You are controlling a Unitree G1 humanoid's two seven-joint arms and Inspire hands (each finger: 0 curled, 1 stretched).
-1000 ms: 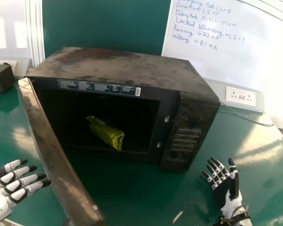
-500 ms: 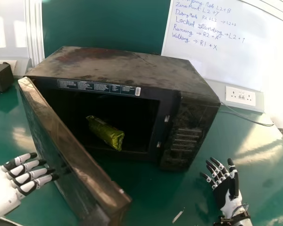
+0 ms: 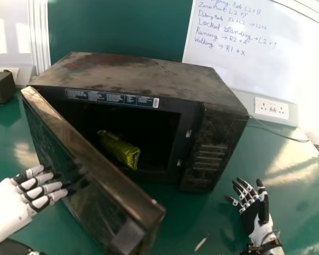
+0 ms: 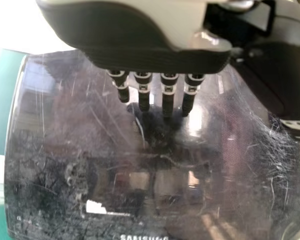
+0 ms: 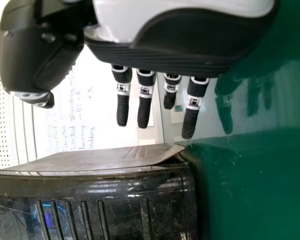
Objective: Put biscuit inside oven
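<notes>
The yellow-green biscuit packet (image 3: 119, 150) lies inside the dark oven (image 3: 143, 74), near the cavity's front. The oven door (image 3: 95, 164) stands partly open, slanting toward the robot on the left. My left hand (image 3: 10, 207) has its fingers straight, tips at the door's outer face; whether they touch it I cannot tell. In the left wrist view my left hand (image 4: 168, 95) is over the glossy door (image 4: 115, 165). To the right of the oven my right hand (image 3: 252, 210) is open and empty; the right wrist view has my right hand (image 5: 145, 95) beside the oven (image 5: 90, 200).
A green table (image 3: 287, 191) bears the oven. Behind are a whiteboard (image 3: 244, 53) and a wall socket (image 3: 271, 108) with a cable running to the right. A dark box (image 3: 0, 87) sits at the far left, and a small pale scrap (image 3: 201, 243) lies near the front edge.
The door has swung partway toward the oven, its free edge moving right. My left hand has moved right along with it. The right hand and the packet have stayed put.
</notes>
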